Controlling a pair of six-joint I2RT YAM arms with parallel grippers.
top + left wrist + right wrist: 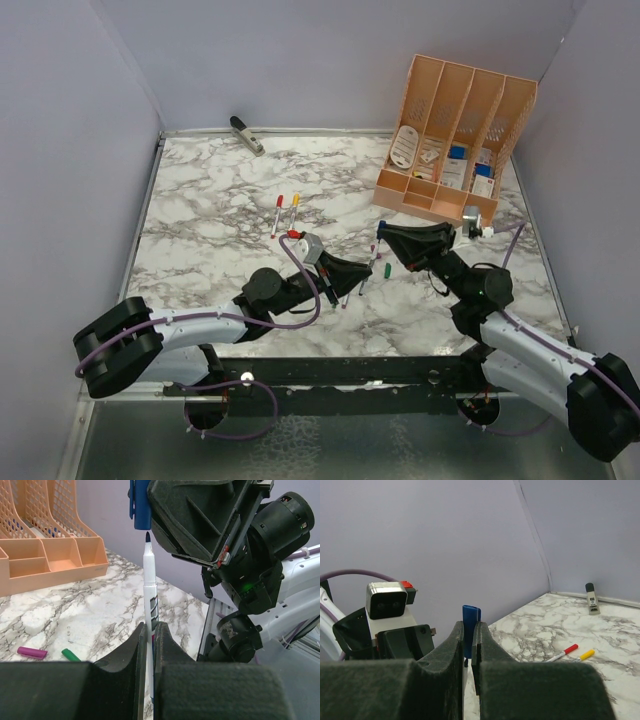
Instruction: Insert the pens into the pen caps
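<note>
Left wrist view, centre of frame: thin white marker pen (149,585) with dark blue tip, upright, clenched in left gripper (148,630). Just above the tip: stubby blue plastic cap (140,505), pinched by right gripper (468,627). Lower left, on marble tabletop (100,610): magenta cap (32,652), green cap (71,655).

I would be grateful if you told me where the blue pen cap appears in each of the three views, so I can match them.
Top external: the blue pen cap sits right of centre, at the right gripper's tip.
Left wrist: the cap is at the top edge, left of centre, just above the upright pen.
Right wrist: the cap is low centre, pinched between the fingers.
Shared landmark: the marble table.
</note>
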